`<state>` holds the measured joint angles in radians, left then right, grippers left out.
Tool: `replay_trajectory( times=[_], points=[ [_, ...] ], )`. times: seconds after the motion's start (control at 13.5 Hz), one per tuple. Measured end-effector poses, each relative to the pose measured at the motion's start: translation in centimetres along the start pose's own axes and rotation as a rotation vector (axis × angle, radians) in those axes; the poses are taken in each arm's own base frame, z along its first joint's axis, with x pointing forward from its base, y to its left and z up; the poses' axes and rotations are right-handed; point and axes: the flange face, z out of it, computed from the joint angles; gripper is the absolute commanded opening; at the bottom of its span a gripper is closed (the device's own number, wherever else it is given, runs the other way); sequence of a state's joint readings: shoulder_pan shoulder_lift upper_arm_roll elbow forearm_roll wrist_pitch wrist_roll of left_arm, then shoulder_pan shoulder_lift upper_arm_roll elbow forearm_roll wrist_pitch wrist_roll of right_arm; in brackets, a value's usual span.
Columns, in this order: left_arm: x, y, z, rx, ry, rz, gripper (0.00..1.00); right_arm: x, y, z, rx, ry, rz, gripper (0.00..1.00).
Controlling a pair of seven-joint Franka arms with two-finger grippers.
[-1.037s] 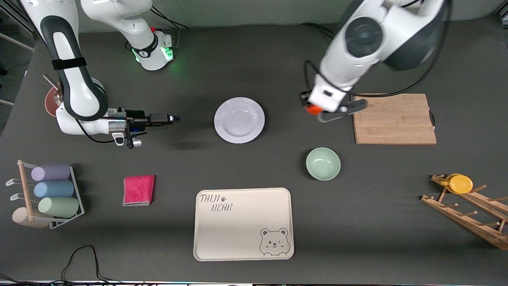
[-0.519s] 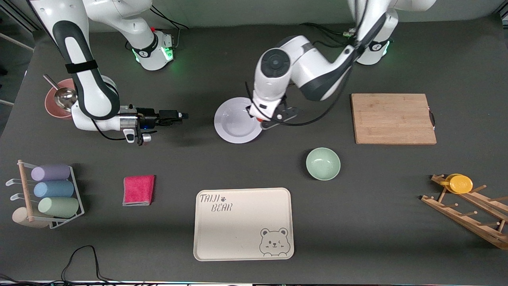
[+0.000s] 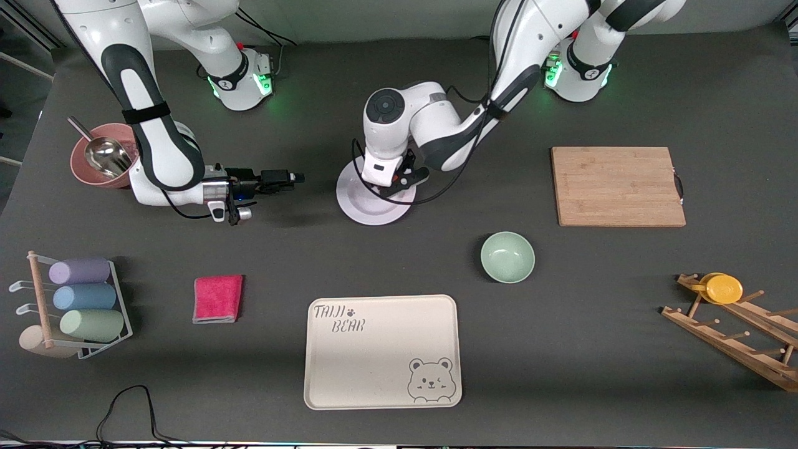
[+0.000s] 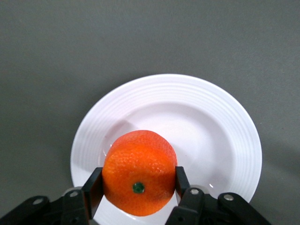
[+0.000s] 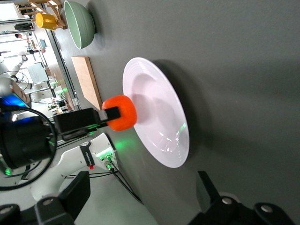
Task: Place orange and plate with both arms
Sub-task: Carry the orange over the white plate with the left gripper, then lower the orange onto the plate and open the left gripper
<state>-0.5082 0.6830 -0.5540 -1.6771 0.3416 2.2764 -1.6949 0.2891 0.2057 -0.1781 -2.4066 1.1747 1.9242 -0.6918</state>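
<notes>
Left gripper [image 4: 136, 187] over the plate [image 3: 368, 209], fingers [image 4: 92, 190] clamped on either side of the orange [image 4: 139, 171]. Orange sits just above the plate's well, seemingly not yet touching it; the right wrist view shows the orange [image 5: 120, 112] with a gap to the plate [image 5: 161, 122]. Plate lies mid-table, toward the robots' side, farther from the front camera than the green bowl [image 3: 507, 256] and the bear tray [image 3: 381, 350]. Right gripper [image 3: 293, 178] hangs low beside the plate at the right arm's end of it, pointed sideways at the rim, fingers spread apart and empty, well short of contact. Judgement: this looks like the set-down of the orange, with the plate pickup to follow. Risks from here: if the left fingers let go while the orange is above the well, it may roll, since it is round and the plate glossy; the shallow rim might not stop it. If the right gripper closes in on the rim before the left arm clears, the two could collide over the plate. A sideways nudge on the rim could also slide the plate on the dark mat or tip it, sending the orange off. Lifting by one edge will tilt the plate; the orange would run to the low side.
</notes>
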Motion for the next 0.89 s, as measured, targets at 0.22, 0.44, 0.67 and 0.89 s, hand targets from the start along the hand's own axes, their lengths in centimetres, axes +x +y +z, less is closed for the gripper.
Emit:
replay_trajectory(
  times=[0.22, 0.44, 0.67, 0.89],
  points=[
    [-2.1, 0.7, 2.5, -0.002, 0.016, -0.005, 0.01, 0.1, 0.4, 0.3, 0.022, 0.020, -0.037, 1.00],
    [-2.4, 1.0, 3.8, -0.007, 0.011, -0.015, 1.00, -0.6, 2.0, 1.6, 0.079, 0.054, -0.056, 1.00],
    [-2.0, 1.4, 3.5, -0.016, 0.015, -0.021, 1.00, -1.0, 2.6, 2.3, 0.082, 0.047, -0.049, 1.00],
    [0.1, 2.2, 1.9, -0.028, 0.038, -0.046, 1.00, -1.1, 2.6, 2.7, 0.068, 0.049, -0.050, 1.00]
  ],
)
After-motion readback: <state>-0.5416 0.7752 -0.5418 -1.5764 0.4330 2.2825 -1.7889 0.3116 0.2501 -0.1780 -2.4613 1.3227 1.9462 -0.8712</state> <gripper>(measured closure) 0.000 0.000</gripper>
